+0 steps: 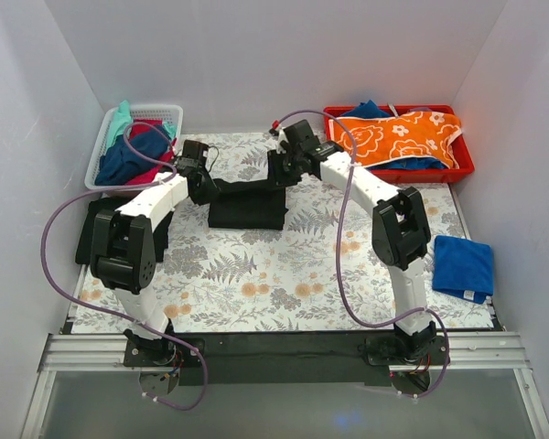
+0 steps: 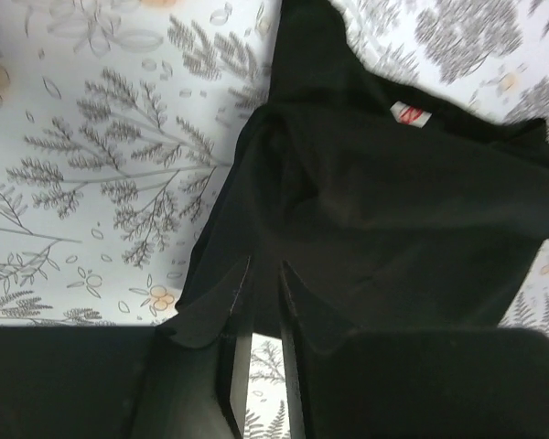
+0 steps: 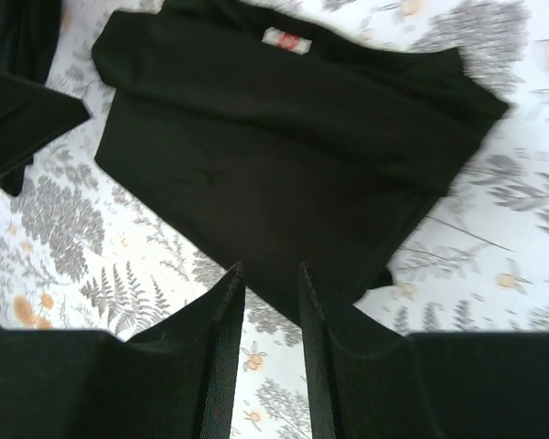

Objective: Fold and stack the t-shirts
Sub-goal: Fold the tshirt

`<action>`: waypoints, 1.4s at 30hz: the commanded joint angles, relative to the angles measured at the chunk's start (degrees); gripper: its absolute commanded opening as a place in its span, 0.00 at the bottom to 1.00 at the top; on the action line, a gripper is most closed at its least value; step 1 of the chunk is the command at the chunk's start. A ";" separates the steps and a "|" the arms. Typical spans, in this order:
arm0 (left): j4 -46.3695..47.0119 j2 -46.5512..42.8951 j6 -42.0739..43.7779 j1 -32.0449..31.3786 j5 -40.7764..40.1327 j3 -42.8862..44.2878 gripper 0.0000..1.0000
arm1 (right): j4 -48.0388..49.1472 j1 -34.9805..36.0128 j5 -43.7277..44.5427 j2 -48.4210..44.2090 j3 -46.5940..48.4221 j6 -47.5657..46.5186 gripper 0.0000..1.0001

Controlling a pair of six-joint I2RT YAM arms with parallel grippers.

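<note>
T-shirt of plain black soft cloth [image 1: 247, 205] lies folded into a rough block on the grey-and-orange fern-patterned table covering [image 1: 256, 283], between the two grippers. Its small red neck label [image 2: 410, 114] sits well ahead of the left jaws and off to their right.

The left gripper [image 2: 263, 274] has its jaws only a narrow slit apart. The shirt's rumpled near edge lies right at the fingertips and fills the far end of the slit, while the patterned covering shows through the end nearer the wrist. A loose corner of black cloth hangs just beside the left finger [image 2: 231, 366]. Whether the tips are pinching that edge or merely resting over it I cannot tell.

The right gripper [image 3: 273, 271] has its jaws parted somewhat wider, and nothing is seen clamped between them. The shirt spreads flat ahead of them, its nearest edge showing just past the tips, with bare covering in the rest of the gap. Contact cannot be made out.

Farther out, well to the side of the right jaws, a folded royal blue t-shirt [image 1: 459, 266] lies by the right arm. Beyond the right jaws, a red plastic tray [image 1: 465, 170] holds an orange flower-printed cloth [image 1: 393, 139]. Beyond the left jaws stands a white slatted basket [image 1: 98, 166] of mixed coloured shirts [image 1: 133, 157]. More black cloth [image 1: 89, 229] lies under the left arm.
</note>
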 commanded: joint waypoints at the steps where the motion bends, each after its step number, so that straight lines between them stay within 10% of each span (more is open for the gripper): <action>1: 0.67 -1.94 0.98 -0.08 2.61 -1.10 0.14 | 2.03 2.16 -2.22 3.14 1.80 1.31 0.36; 28: 5.41 26.28 5.10 0.01 -4.77 33.88 0.26 | 5.90 -7.94 -3.63 14.42 17.81 4.22 0.37; 42: 1.64 15.49 8.45 0.09 -8.82 22.74 0.50 | 5.10 -2.33 -8.19 5.97 5.33 2.81 0.36</action>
